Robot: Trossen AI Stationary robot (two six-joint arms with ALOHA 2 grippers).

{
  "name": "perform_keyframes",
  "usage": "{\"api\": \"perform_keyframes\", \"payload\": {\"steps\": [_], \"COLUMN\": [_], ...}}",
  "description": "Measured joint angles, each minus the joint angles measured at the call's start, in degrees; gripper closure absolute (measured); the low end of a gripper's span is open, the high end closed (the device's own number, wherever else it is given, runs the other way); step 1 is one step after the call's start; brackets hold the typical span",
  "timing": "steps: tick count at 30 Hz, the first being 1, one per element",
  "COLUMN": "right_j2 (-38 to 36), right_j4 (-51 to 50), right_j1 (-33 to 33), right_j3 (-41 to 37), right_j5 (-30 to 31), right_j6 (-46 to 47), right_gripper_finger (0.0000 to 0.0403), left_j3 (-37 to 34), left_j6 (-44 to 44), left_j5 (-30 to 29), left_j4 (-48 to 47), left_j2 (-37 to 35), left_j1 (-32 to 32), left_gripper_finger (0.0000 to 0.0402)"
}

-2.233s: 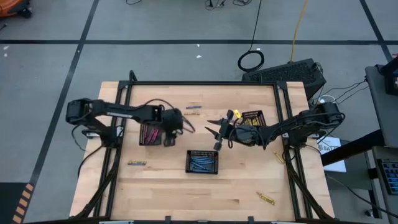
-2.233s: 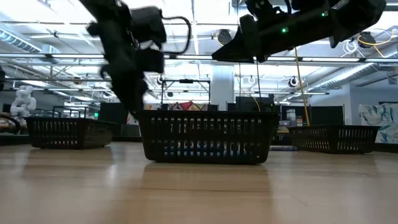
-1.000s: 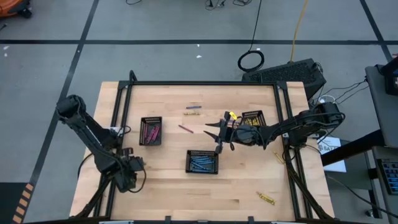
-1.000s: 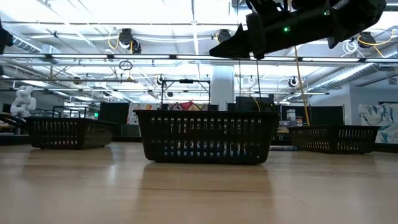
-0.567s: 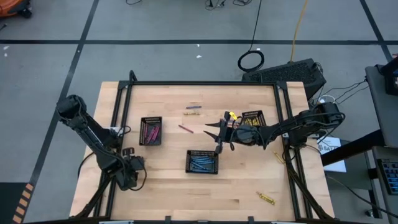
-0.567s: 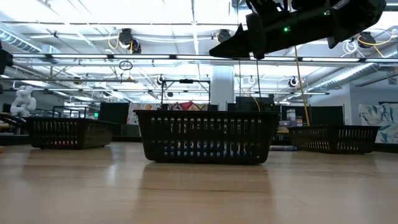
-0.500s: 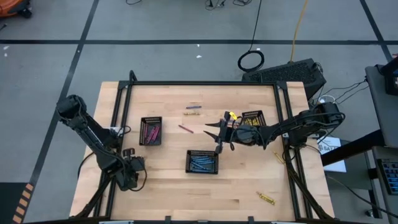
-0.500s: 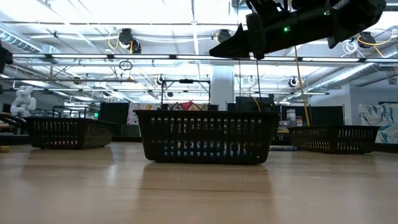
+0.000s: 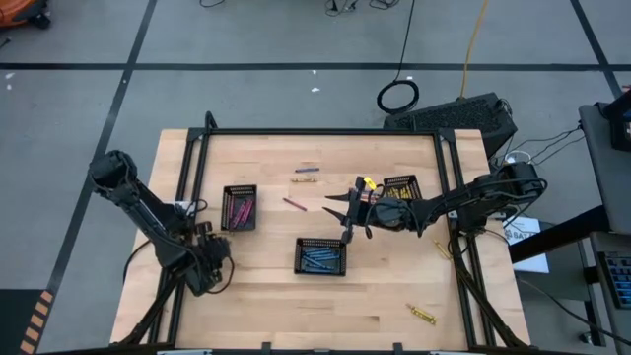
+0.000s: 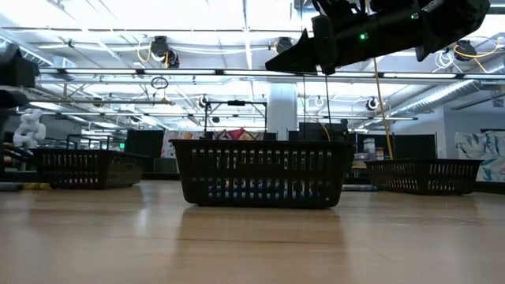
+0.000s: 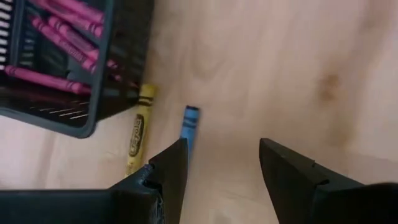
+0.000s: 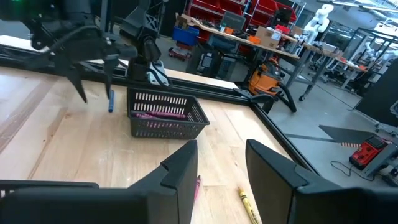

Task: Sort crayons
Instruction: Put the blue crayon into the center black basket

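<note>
My left gripper (image 11: 221, 146) is open near the table's left near corner (image 9: 210, 259), low over the wood. A blue crayon (image 11: 189, 121) and a yellow crayon (image 11: 138, 127) lie side by side on the table just beyond its fingers. The blue one's near end runs behind one fingertip, and I cannot tell if they touch. Beyond them stands the black tray of pink crayons (image 11: 115, 81), also in the high view (image 9: 239, 207). My right gripper (image 9: 340, 212) is open and empty, high above the table's middle (image 12: 221, 152).
A tray of blue crayons (image 9: 321, 256) stands at the near middle and a tray of yellow ones (image 9: 399, 185) at the right. Loose crayons lie at the far middle (image 9: 306, 175), a pink one (image 9: 294, 205) beside them, and yellow ones at the near right (image 9: 422, 315).
My left gripper has moved toward the table's left near corner and a little lower, staying open.
</note>
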Motion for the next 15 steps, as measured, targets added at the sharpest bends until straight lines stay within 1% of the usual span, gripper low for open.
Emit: {"api": "perform_keyframes", "payload": {"steps": [6, 11, 15], "right_j2": [0.0, 0.0, 0.0], "right_j4": [-0.01, -0.02, -0.02], "right_j1": [-0.01, -0.02, -0.02], "right_j3": [0.0, 0.0, 0.0], "right_j5": [0.0, 0.0, 0.0], "right_j6": [0.02, 0.02, 0.02], "right_gripper_finger": [0.0282, 0.0282, 0.0282], "left_j3": [-4.18, -3.88, -3.87], "left_j6": [-0.49, -1.73, -1.91], "left_j5": [-0.03, -1.45, 0.38], "left_j4": [2.97, 3.56, 4.82], "left_j2": [-0.25, -0.95, -2.41], "left_j1": [1.32, 1.91, 1.98], "left_gripper_finger": [0.0212, 0.0212, 0.0212]}}
